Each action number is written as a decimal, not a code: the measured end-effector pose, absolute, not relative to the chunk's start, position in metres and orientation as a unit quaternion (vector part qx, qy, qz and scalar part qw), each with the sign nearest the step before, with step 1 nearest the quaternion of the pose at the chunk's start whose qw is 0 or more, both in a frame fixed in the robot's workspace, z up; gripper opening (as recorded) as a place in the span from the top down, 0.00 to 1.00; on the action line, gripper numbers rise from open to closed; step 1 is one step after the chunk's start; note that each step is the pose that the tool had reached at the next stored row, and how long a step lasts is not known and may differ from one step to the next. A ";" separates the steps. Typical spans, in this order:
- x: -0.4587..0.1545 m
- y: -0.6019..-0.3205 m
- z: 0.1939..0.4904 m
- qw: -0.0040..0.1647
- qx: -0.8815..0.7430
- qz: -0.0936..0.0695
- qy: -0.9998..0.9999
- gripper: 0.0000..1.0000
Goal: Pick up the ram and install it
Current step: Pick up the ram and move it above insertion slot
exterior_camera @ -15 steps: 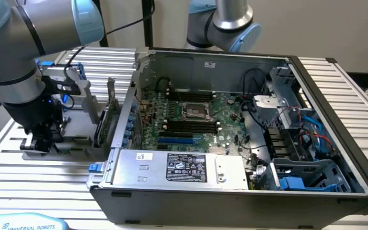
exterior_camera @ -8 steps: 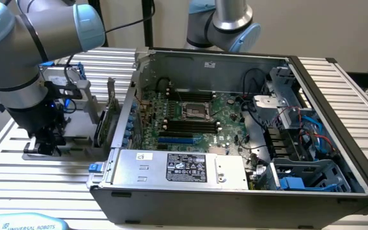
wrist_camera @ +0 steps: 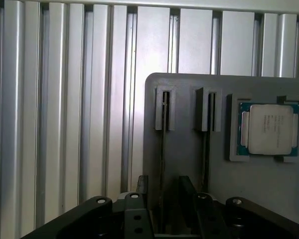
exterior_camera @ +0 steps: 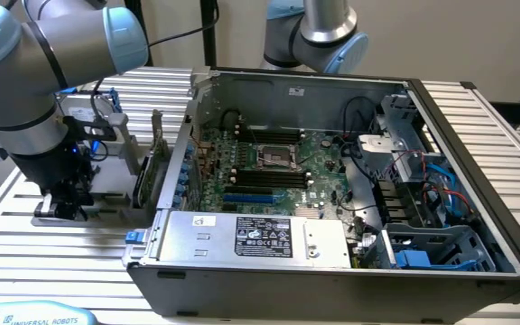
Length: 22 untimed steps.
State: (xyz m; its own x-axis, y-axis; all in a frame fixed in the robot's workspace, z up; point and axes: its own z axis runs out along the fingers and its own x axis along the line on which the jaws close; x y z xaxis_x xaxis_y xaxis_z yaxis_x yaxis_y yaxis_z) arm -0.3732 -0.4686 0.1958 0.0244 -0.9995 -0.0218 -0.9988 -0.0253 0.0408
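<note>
My gripper [exterior_camera: 61,208] hangs low over a grey holder plate [wrist_camera: 184,164] on the slatted table, at the exterior view's left of the open computer case [exterior_camera: 332,169]. In the wrist view two thin strips stand edge-on in the plate's notched slots. The one that seems to be the ram [wrist_camera: 162,144] runs between my two dark fingers [wrist_camera: 142,186]. My gripper [wrist_camera: 164,191] is open, with a gap on each side of the strip. The second strip [wrist_camera: 208,144] lies beside it. The black memory slots [exterior_camera: 262,177] sit on the motherboard inside the case.
A processor chip [wrist_camera: 269,129] lies in a recess of the same plate. A bigger green expansion card [exterior_camera: 152,169] stands upright between the holder and the case wall. A second arm [exterior_camera: 319,34] stands behind the case. The power supply [exterior_camera: 255,237] fills the case's near side.
</note>
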 end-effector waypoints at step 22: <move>-0.376 -0.469 0.195 0.007 0.716 -0.022 -0.697 0.80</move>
